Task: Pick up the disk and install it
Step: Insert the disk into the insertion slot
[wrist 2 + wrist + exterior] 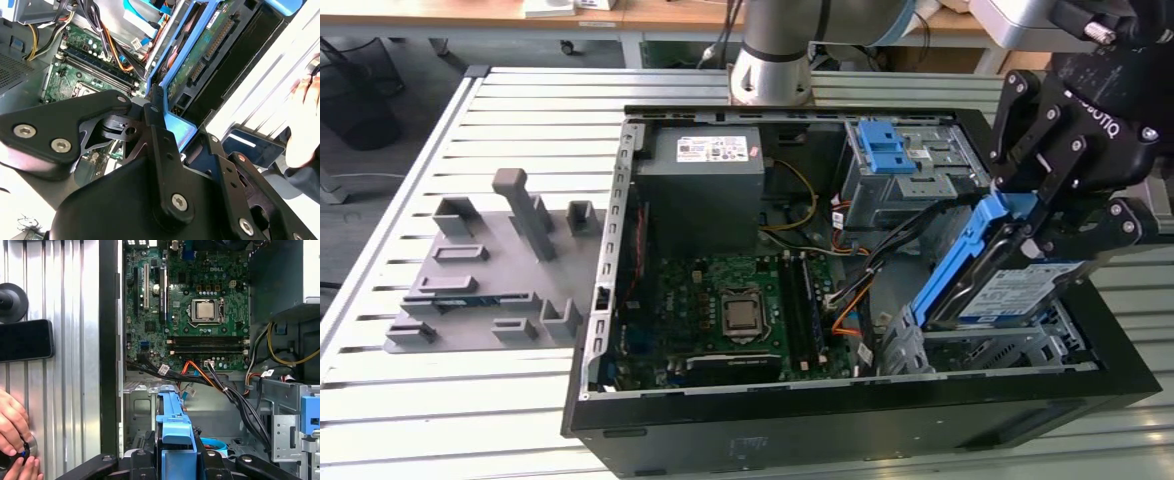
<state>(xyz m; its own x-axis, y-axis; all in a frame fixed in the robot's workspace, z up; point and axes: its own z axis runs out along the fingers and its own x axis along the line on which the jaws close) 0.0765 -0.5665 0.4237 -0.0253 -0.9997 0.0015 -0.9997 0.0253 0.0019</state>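
The tool [1067, 232] is clamped on the disk [1014, 290], gripping it by the raised end of its blue carrier frame [958, 262]. The disk hangs just above the drive cage [994, 352] in the computer case [854, 430]. Its long axis is about upright, with the lower end dipping toward the cage's opening. The arm reaches over the cage from above, its wrist pointing almost straight down.
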